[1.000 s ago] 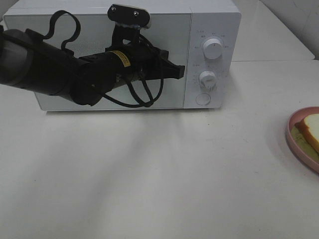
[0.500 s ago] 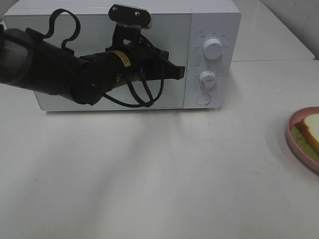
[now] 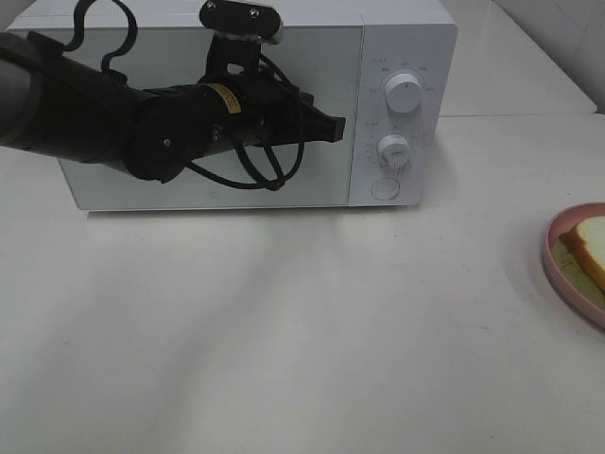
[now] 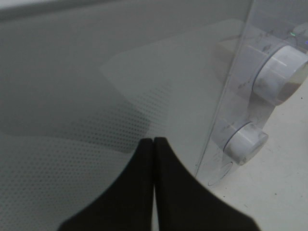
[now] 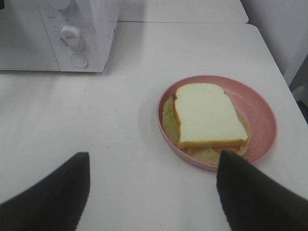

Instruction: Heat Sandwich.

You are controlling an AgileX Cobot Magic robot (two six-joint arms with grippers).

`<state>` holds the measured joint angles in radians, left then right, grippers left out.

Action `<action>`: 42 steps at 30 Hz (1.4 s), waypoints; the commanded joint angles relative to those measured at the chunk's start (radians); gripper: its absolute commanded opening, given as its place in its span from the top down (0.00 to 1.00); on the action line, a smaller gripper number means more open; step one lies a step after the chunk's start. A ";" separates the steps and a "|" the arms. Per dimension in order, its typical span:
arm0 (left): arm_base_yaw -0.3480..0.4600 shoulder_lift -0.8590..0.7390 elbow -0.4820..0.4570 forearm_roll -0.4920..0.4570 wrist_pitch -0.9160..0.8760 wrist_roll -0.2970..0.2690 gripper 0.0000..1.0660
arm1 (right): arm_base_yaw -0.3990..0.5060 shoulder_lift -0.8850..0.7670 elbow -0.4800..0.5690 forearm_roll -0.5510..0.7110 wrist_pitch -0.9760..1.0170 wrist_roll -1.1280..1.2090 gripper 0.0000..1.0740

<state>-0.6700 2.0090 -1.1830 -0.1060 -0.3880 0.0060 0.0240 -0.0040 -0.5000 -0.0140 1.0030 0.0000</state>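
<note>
The left gripper (image 3: pixel 333 125) is clenched with nothing between its jaws, the two black fingers pressed flat together, and its tip hangs just in front of the glass door of the microwave (image 3: pixel 180 194), close to the door's edge beside the control panel. From that tip, the lower knob (image 3: pixel 393 151) sits at about four o'clock in the high view, the upper knob (image 3: pixel 405 95) at about two o'clock, and the round door button (image 3: pixel 385 188) at about five o'clock, lowest on the panel. The door looks fully shut, so the step in hand is probably finishing pushing it shut, with the closed fingertip now drawing back from it. To do it well, keep the jaws shut and draw back from the door, clear of the knobs and the button, since a glancing push could shove the light oven back on the table (image 3: pixel 284 331). The right gripper (image 5: pixel 153 192) hangs spread and unloaded above the table. Ahead of it lies the sandwich (image 5: pixel 208 115), untouched on the pink plate (image 5: pixel 262 103) — at about four o'clock from the microwave in the high view, well apart from it at the right edge.
</note>
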 commanded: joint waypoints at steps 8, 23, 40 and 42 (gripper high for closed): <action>-0.031 -0.079 0.038 -0.041 0.058 -0.006 1.00 | -0.004 -0.026 0.001 -0.004 -0.004 0.000 0.34; -0.041 -0.227 0.134 -0.041 0.640 -0.006 0.45 | -0.004 -0.026 0.001 -0.004 -0.004 0.000 0.34; -0.018 -0.328 0.124 -0.026 1.165 -0.006 0.08 | -0.004 -0.026 0.001 -0.004 -0.004 0.000 0.34; -0.003 -0.335 0.122 -0.034 1.186 -0.006 0.08 | -0.004 -0.026 0.001 -0.004 -0.004 0.000 0.34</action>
<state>-0.6880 1.6900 -1.0520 -0.1260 0.7610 0.0060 0.0240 -0.0040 -0.5000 -0.0130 1.0030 0.0000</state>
